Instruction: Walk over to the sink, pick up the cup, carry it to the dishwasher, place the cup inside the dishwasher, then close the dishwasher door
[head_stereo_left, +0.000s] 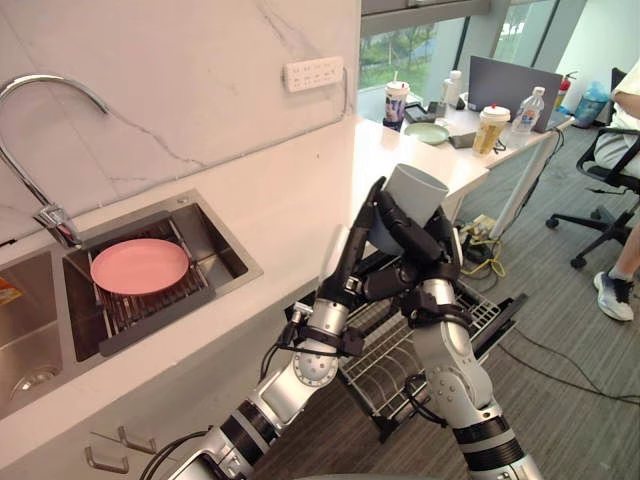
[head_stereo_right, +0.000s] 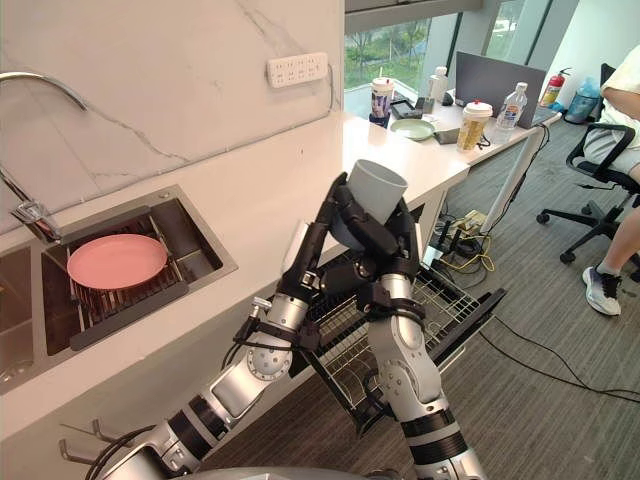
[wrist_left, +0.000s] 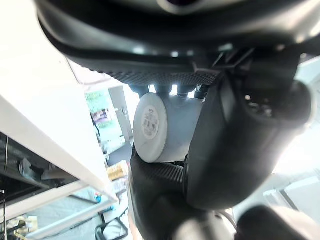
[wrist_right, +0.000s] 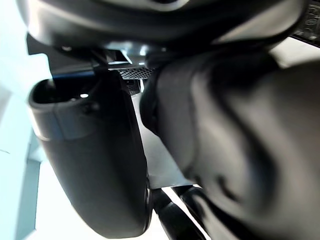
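You have the cup (head_stereo_left: 417, 190) up in the air well above the rack (head_stereo_left: 380, 365), mouth tilted upward. Both hands are wrapped on it. The left hand (head_stereo_left: 358, 240) curls round the lower wall, near the base. The right hand (head_stereo_left: 418, 250) closes its fingers across the front.

Treat the cup as light and stiff, likely a smooth plastic or ceramic that can slide in the fingers. Grip the wall rather than the rim, and don't squeeze hard.

Nothing shows inside the cup's mouth. The rack is pulled out, and its bare wire shows no dishes where the arms leave it visible. Well left of the rack, the sink (head_stereo_left: 222, 242) holds a pink plate (head_stereo_left: 139, 265) lying flat.
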